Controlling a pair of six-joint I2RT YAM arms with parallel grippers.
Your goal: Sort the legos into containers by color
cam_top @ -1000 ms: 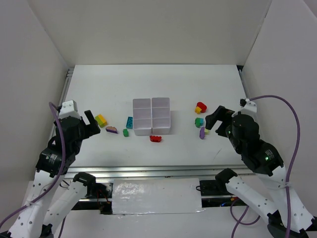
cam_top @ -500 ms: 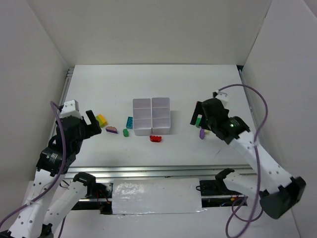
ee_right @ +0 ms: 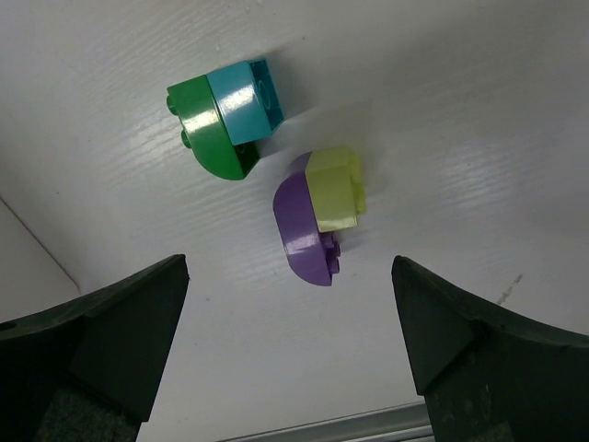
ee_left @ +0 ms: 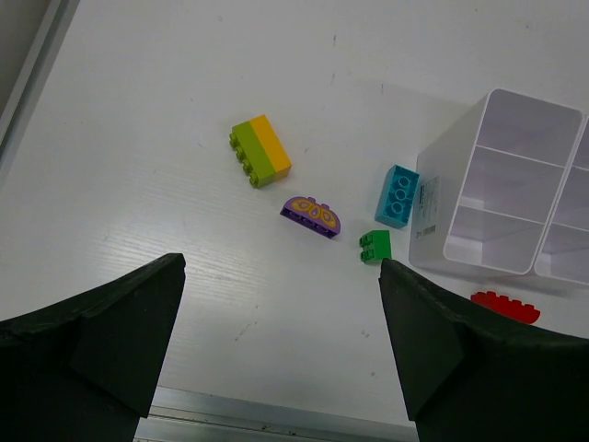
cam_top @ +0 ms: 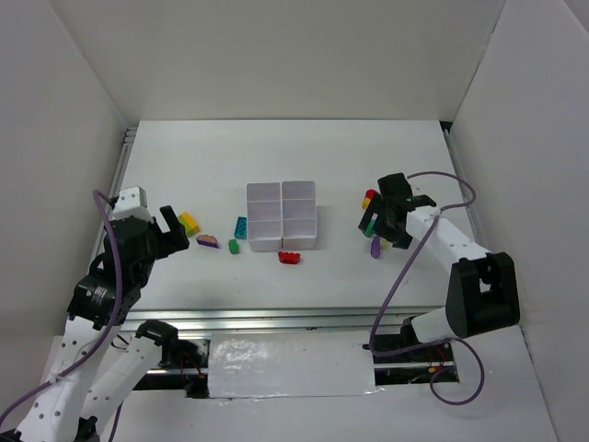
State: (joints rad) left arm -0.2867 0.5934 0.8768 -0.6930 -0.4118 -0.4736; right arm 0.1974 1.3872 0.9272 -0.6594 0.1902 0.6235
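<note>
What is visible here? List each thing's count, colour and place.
white plastic six-compartment container: one, centre
yellow-and-green lego brick: one, farthest left
purple arched lego: one, left of container
teal lego brick: one, beside container's left wall
small green lego: one, beside teal
red lego brick: one, before container
red-and-yellow lego: one, right, partly hidden
green-and-teal lego: one, right
purple-and-pale-yellow lego: one, right
white table: one, beneath everything
left gripper: black, open, over left legos
right gripper: black, open, over right legos

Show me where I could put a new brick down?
Bare table behind the containers, and the near strip in front of the red brick. Crowded: around the yellow-green brick left of the containers, and around the purple brick on the right.
</note>
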